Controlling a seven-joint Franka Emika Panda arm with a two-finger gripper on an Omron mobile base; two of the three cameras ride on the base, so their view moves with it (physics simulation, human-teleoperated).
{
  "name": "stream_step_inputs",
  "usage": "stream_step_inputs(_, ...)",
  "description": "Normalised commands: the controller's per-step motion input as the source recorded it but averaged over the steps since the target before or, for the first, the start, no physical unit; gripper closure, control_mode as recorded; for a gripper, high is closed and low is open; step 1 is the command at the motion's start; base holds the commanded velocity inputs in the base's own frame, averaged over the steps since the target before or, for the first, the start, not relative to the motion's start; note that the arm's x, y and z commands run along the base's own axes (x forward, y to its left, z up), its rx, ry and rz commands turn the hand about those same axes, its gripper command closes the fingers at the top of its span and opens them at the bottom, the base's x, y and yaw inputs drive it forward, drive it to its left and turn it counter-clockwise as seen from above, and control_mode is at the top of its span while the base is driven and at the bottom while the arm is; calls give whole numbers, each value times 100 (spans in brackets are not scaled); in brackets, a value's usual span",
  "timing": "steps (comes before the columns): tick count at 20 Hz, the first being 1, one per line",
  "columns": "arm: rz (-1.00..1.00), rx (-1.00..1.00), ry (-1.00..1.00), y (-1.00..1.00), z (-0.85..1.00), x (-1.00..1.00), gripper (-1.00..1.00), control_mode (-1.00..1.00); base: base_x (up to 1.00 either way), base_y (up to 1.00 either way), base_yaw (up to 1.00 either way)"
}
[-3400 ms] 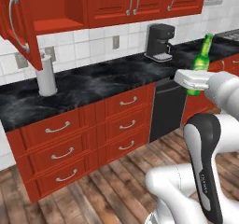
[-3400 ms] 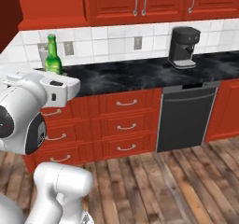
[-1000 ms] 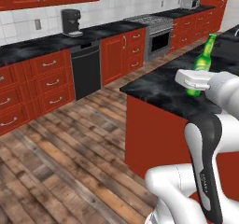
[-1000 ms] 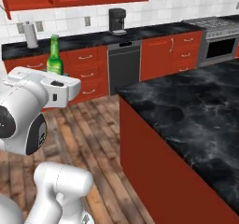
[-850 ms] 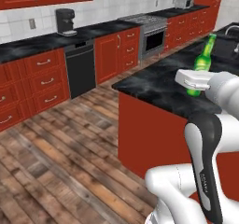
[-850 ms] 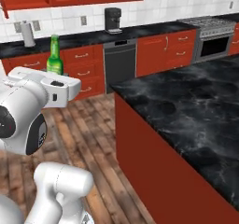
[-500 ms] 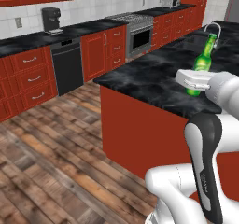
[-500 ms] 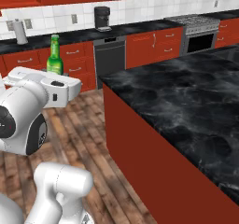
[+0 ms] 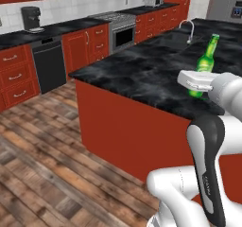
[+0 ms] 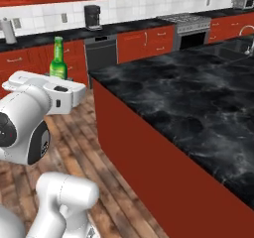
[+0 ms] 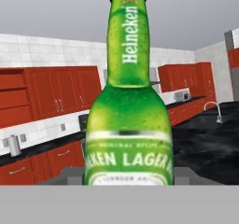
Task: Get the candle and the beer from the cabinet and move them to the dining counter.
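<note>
The robot's gripper (image 9: 201, 86) pinches the beer (image 9: 204, 65) low on its body, the bottle upright and carried in the air at the near edge of the dining counter (image 9: 142, 74). It's out of the cabinet, not yet set down; I'd guess the candle comes afterwards.

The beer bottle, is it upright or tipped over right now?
Roughly upright. The beer leans slightly in the left base view and stands straight, neck up, in the right base view, carried above the arm, not resting on anything.

I'm seeing a coffee maker (image 9: 30, 18) sitting on the far counter, a dishwasher (image 9: 49, 66) below it, a stove (image 9: 120, 31) further right.
</note>
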Motion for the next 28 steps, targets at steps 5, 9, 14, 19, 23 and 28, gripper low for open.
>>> stream_step_inputs(5, 0, 0, 0, 0, 0, 0, 100, 100, -74, -32, -14)
stream_step_inputs(9, 0, 0, 0, 0, 0, 0, 100, 100, -74, -37, -14)
stream_step_inputs(14, 0, 0, 0, 0, 0, 0, 100, 100, -72, -37, -15)
stream_step_inputs(19, 0, 0, 0, 0, 0, 0, 100, 100, -67, -37, -14)
stream_step_inputs(23, 0, 0, 0, 0, 0, 0, 100, 100, -26, -43, -9)
stream_step_inputs(28, 0, 0, 0, 0, 0, 0, 100, 100, 1, -62, -1)
